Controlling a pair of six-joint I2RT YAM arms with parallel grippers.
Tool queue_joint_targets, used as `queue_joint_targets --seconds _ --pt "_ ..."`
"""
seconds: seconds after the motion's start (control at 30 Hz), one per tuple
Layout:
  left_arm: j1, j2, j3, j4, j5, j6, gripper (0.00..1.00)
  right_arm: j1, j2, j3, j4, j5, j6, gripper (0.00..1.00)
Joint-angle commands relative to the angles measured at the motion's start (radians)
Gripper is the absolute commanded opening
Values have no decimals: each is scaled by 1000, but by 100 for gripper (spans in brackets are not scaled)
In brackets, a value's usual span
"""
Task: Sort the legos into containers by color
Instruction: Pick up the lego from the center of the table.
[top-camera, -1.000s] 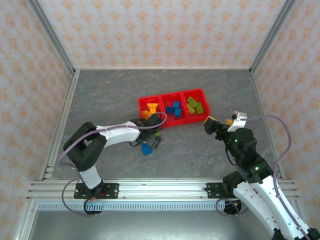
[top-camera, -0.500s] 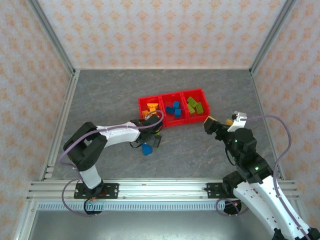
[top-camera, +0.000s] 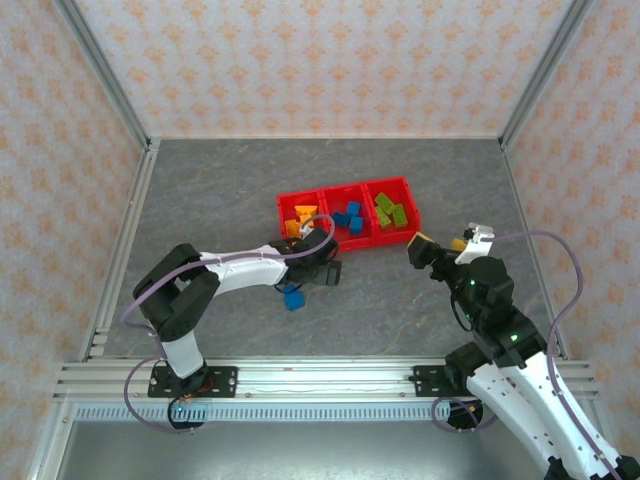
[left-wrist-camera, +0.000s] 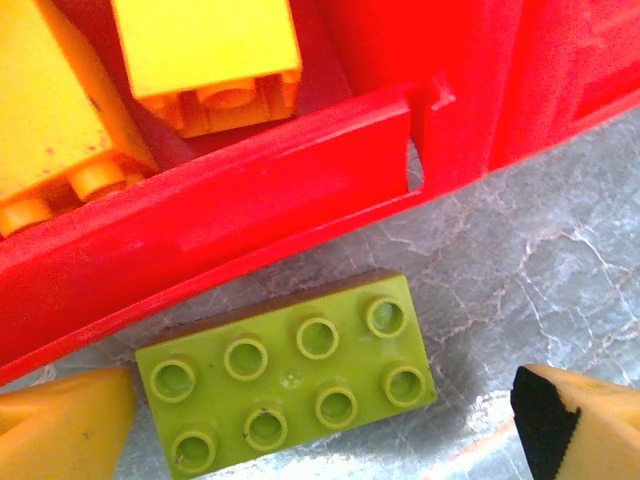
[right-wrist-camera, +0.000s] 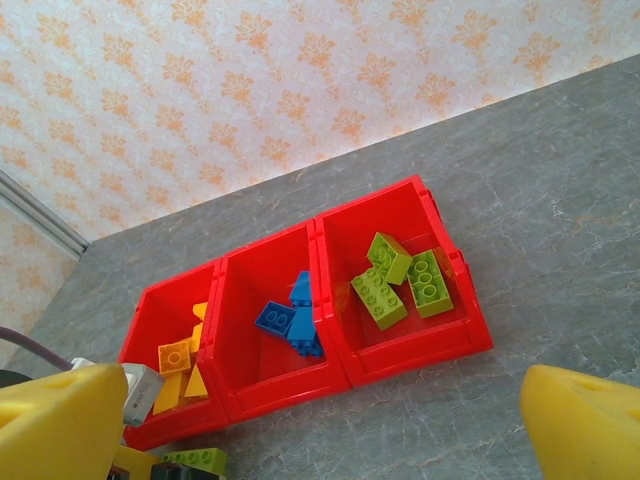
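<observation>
Three joined red containers (top-camera: 345, 215) hold sorted legos: orange-yellow ones (right-wrist-camera: 180, 360) in the left bin, blue ones (right-wrist-camera: 295, 320) in the middle, lime green ones (right-wrist-camera: 400, 280) in the right. A lime green lego (left-wrist-camera: 290, 390) lies studs up on the table against the left bin's front wall (left-wrist-camera: 250, 215). My left gripper (left-wrist-camera: 320, 430) is open and straddles it, with a gap on each side. A blue lego (top-camera: 293, 298) lies loose on the table, to the near left of the left gripper (top-camera: 325, 265). My right gripper (top-camera: 435, 247) hovers open and empty, right of the bins.
The grey table (top-camera: 400, 300) has open floor in front of and behind the bins. Metal frame rails (top-camera: 125, 240) and patterned walls close in the left, right and back sides. The left arm's purple cable (top-camera: 300, 250) loops near the left bin.
My left gripper has moved right and away from the blue lego, up to the front of the left bin over the green lego. The blue lego and the right arm stayed put.
</observation>
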Motion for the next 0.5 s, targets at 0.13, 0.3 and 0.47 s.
queue_joint_targets --seconds 0.13,0.3,0.47 --pt "-1 18 26 6 -122 -100 94 7 -13 -9 26 13 6 100" --pt "0 41 39 14 -120 -105 91 9 -14 -8 25 13 8 100" --pt "0 77 50 11 -81 -101 89 9 -14 -10 27 14 8 100"
